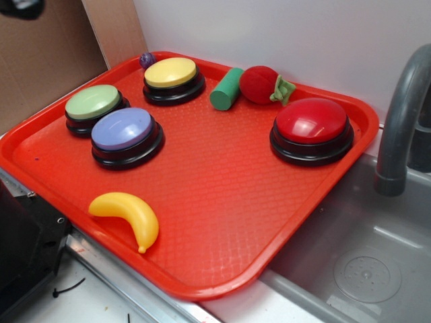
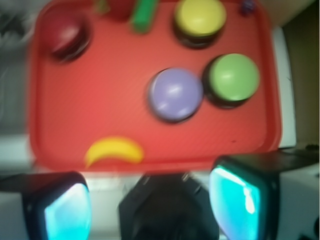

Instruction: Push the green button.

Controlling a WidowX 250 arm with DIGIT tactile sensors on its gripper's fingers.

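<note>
Green button (image 2: 234, 77): seated on red tray (image 2: 90, 120), beside lavender button (image 2: 175, 94); well ahead of fingers (image 2: 67, 212), spread wide, empty.

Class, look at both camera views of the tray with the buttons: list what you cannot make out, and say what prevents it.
- Gripper: wrist view shows only its fingers, cut by the bottom edge; the exterior view barely shows it.
- Purple object: small, beside the yellow button; identity unclear.
- Green button: the lavender button hides part of its base.
- Wrist view: blur erases surface detail.
</note>
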